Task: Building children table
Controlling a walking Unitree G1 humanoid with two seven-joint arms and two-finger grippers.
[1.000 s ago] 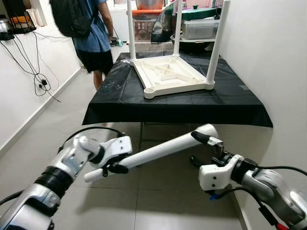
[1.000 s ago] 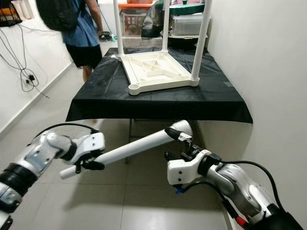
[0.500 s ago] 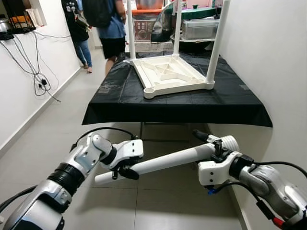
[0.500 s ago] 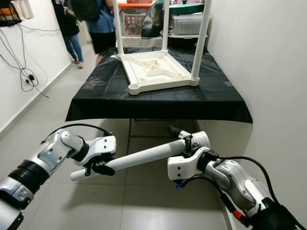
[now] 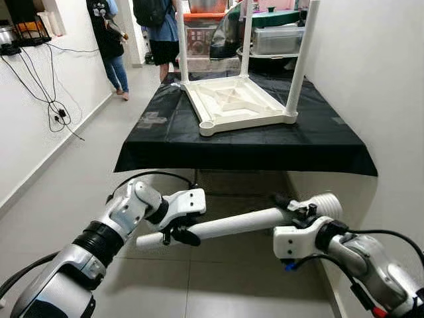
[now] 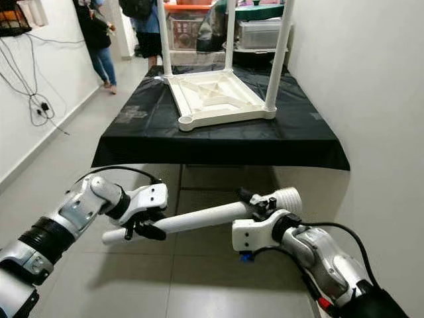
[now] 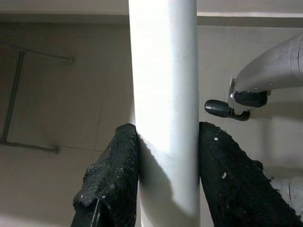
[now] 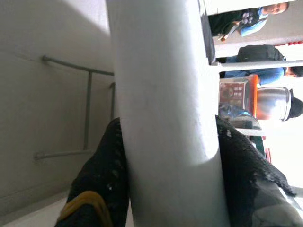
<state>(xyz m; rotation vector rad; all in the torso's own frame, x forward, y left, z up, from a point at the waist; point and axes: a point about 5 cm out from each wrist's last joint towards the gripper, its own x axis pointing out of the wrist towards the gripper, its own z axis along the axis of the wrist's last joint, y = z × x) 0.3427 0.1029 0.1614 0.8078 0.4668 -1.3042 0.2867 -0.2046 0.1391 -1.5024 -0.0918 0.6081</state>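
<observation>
A loose white table leg hangs nearly level over the floor, in front of and below the black-clothed table. My left gripper is shut on it near its plain end. My right gripper is shut on it just behind the ribbed screw end. In the left wrist view the black pads press both sides of the leg; the right wrist view shows the leg clamped the same way. The upturned white children table top lies on the cloth with three legs standing up and one bare corner socket.
A white wall runs close along the right. Cables hang on the left wall. Two people stand at the far left end of the corridor. Storage bins sit behind the table. Tiled floor lies below my arms.
The leg has swung from a slant to nearly level and shifted right, its screw end lower. Both arms moved with it. The person with the backpack walked farther away.
</observation>
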